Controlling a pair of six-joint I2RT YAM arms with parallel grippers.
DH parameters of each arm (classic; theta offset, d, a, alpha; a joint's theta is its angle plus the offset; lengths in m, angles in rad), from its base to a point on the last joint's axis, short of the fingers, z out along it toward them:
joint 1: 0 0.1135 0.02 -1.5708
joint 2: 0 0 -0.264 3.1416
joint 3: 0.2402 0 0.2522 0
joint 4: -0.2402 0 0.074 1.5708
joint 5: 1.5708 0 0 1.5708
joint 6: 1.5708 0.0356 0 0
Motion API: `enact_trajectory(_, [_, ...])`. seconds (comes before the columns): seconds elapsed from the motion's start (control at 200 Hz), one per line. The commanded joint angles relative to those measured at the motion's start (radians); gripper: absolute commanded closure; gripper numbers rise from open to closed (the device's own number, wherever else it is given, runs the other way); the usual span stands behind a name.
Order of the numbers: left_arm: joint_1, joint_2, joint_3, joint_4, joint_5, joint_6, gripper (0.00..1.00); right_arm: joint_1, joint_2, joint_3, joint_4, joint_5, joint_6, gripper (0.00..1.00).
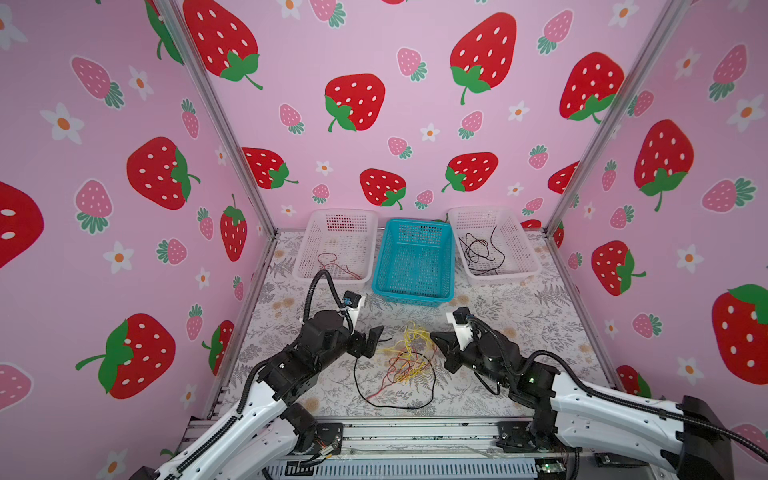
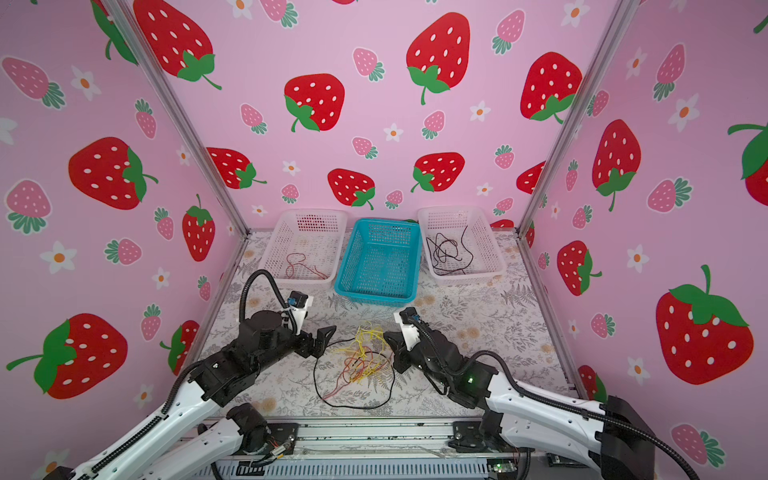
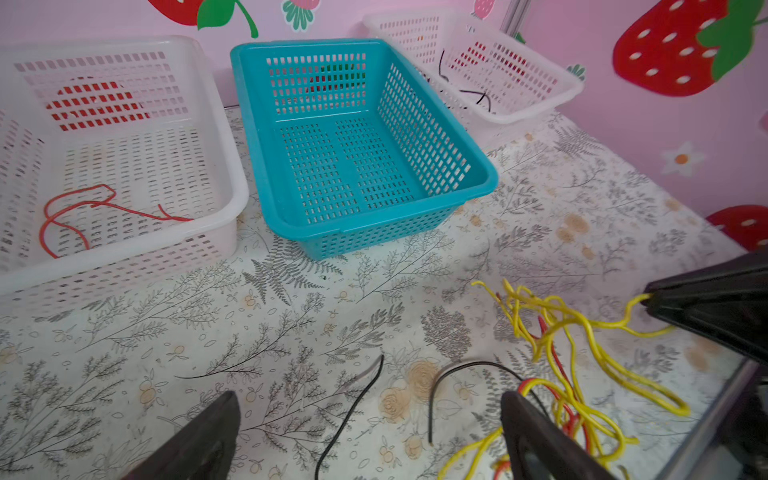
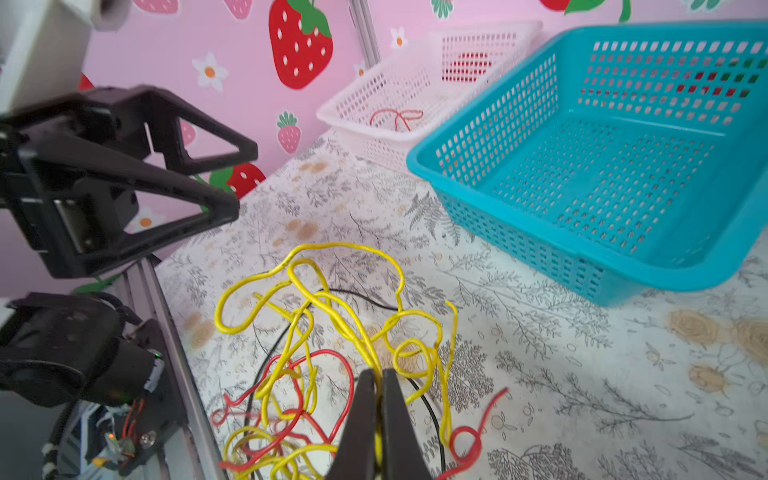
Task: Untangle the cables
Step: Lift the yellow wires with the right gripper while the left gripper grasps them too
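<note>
Yellow cable is pinched between the closed fingers of the right gripper, at the tangle's edge nearest that arm. The left gripper is spread wide and holds nothing, just beside the tangle's opposite edge. The cables lie mid-table between the 2 grippers, with yellow on top, red beneath and 1 black loop ringing them. The heap's long axis runs from the blue basket side toward the near edge. 1 red cable lies in the left white basket. Black cable lies in the right white basket.
</note>
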Motion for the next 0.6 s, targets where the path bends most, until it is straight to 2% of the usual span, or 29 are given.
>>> enact_trajectory(0.0, [-0.004,-0.015,0.049,-0.034,0.119,-0.135,0.01,0.004,-0.052,0.039,0.009,0.041,0.041,1.00])
enact_trajectory(0.075, [-0.007,-0.027,0.024,0.008,0.193,-0.220,0.00,0.004,-0.077,0.043,0.019,0.046,0.057,1.00])
enact_trajectory(0.205, [-0.018,-0.046,-0.056,0.132,0.297,-0.342,0.05,0.004,-0.093,0.048,0.031,0.051,0.066,1.00])
enact_trajectory(0.59, [-0.032,-0.046,-0.244,0.419,0.403,-0.543,0.26,0.004,-0.168,-0.026,0.117,0.019,0.076,1.00])
